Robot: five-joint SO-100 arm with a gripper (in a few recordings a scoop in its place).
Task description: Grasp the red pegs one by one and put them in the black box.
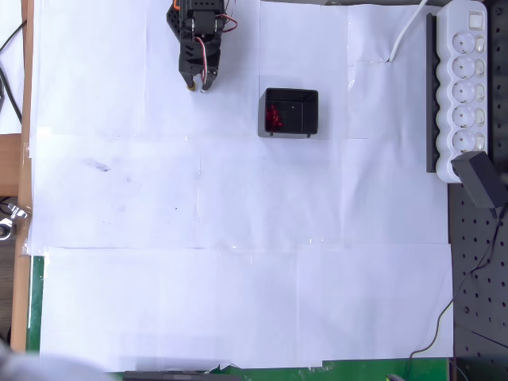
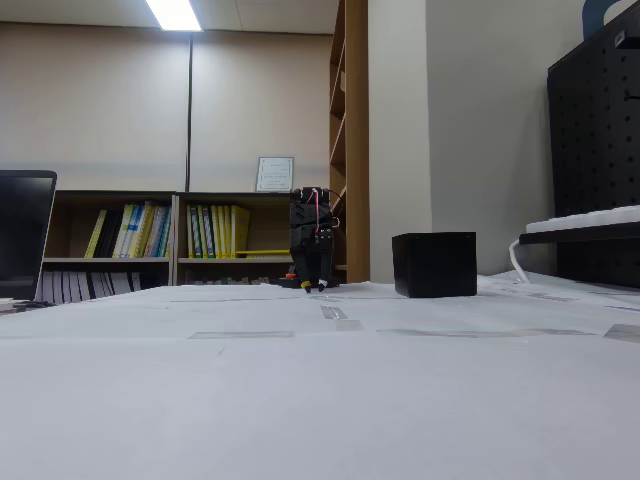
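The black box [image 1: 290, 112] stands on white paper at the upper middle of the overhead view, open-topped, with several red pegs [image 1: 274, 117] clustered in its left part. In the fixed view the black box [image 2: 434, 264] stands right of the arm, its inside hidden. My black gripper [image 1: 198, 84] with orange wires points down near the table's top edge, left of the box and apart from it. Its fingers look close together with nothing seen between them. In the fixed view my gripper [image 2: 314, 286] hangs low over the paper.
A white power strip [image 1: 464, 87] lies along the right edge, with a black adapter [image 1: 481, 178] and a white cable [image 1: 406, 32]. White paper sheets [image 1: 238, 262] cover the table. A black pegboard [image 1: 480, 294] sits at the lower right.
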